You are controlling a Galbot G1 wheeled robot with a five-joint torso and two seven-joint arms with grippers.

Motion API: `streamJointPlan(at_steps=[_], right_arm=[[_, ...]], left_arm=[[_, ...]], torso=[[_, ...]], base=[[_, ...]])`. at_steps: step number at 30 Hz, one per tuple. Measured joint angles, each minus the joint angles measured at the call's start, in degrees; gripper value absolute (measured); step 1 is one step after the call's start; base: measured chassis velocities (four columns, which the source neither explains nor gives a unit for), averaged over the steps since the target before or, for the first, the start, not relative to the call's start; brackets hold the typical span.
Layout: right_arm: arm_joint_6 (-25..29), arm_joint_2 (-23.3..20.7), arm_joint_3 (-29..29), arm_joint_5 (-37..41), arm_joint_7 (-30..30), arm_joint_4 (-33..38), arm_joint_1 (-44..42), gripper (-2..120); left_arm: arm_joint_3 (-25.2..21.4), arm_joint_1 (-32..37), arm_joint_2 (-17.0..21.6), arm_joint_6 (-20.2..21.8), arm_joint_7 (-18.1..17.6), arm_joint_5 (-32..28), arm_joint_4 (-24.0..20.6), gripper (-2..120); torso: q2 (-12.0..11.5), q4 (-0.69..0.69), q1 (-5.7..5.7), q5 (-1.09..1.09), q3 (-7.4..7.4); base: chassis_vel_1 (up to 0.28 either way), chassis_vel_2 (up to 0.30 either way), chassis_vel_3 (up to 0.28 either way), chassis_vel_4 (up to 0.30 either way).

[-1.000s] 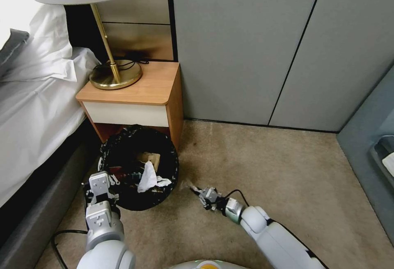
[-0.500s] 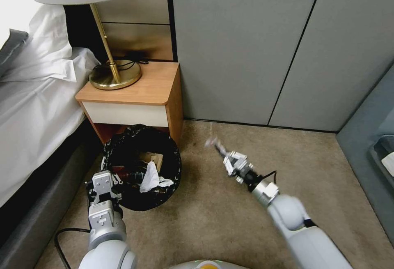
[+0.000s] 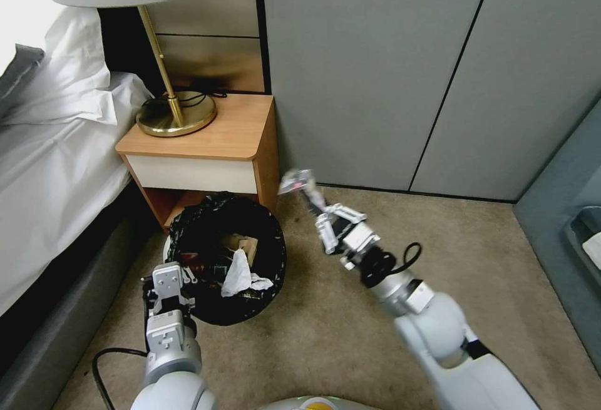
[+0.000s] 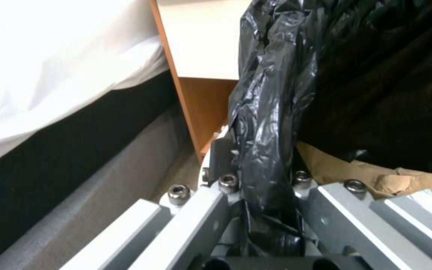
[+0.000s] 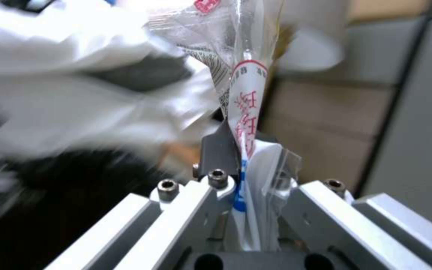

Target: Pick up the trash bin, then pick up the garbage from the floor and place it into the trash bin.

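Garbage was the matter in hand: one clear wrapper [image 3: 297, 181] with red print stood pinched in the right gripper [image 3: 313, 200], whose jaws were closed narrow on its lower end, as the right wrist view [image 5: 248, 108] showed plainly, the film sticking up past the fingertips. That gripper hung in the air in front of the grey wall panels, just beside the nightstand's [image 3: 206, 141] near corner and a little beyond the bin's [image 3: 226, 258] far right rim, not yet over the opening. The left gripper [image 3: 168, 285] had its jaws clamped on the bin's near rim, the black liner [image 4: 271, 112] bunched between them in the left wrist view; whether the bin rested on the floor [image 3: 400, 253] or was held slightly off it could not be told. The step, as I judged it, was the carry of a picked piece toward the bin. The next move called for bringing the wrapper leftward until it sat squarely above the open mouth, then letting go; light film could cling to a finger or drift past the rim, so a low release looked wise. Counting: one bin, one wrapper in the jaws, and inside the bin one white tissue [image 3: 239, 273], one brown paper bag [image 3: 241, 246] and some darker items too jumbled to number. No loose litter lay on the carpet in the head view. One lamp [image 3: 169, 53] stood on the nightstand, with one bed [image 3: 56, 147] at the left.
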Motion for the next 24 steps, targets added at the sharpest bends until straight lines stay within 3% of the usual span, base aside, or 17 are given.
streamJointPlan(at_steps=[6, 9, 22, 24], right_arm=[[-1.6, 0.0, -4.7, -2.6, 1.2, -3.9, 2.2, 0], [-2.8, 2.9, -8.7, -3.9, 2.8, -8.9, 4.2, 0], [-4.3, 5.7, -12.3, -4.8, 4.4, -18.6, 8.8, 0], [-4.8, 5.9, -12.5, -4.8, 4.9, -19.3, 9.1, 9]], left_arm=[[0.6, 0.1, -0.5, -0.2, 0.1, 0.5, 0.0, 0], [0.9, 0.3, -0.7, -0.6, 0.5, 0.8, 0.1, 0], [3.1, 2.1, -1.3, -1.8, 0.6, 2.6, 0.2, 0], [3.4, 2.1, -1.3, -1.8, 0.6, 3.0, 0.1, 0]], torso=[[0.0, 0.0, 0.0, -0.01, 0.0], [0.0, 0.0, 0.0, 0.0, 0.0], [0.0, 0.0, 0.0, 0.01, 0.0], [0.0, 0.0, 0.0, 0.0, 0.0]], base=[[0.0, 0.0, 0.0, 0.0], [0.0, 0.0, 0.0, 0.0], [0.0, 0.0, 0.0, 0.0], [0.0, 0.0, 0.0, 0.0]])
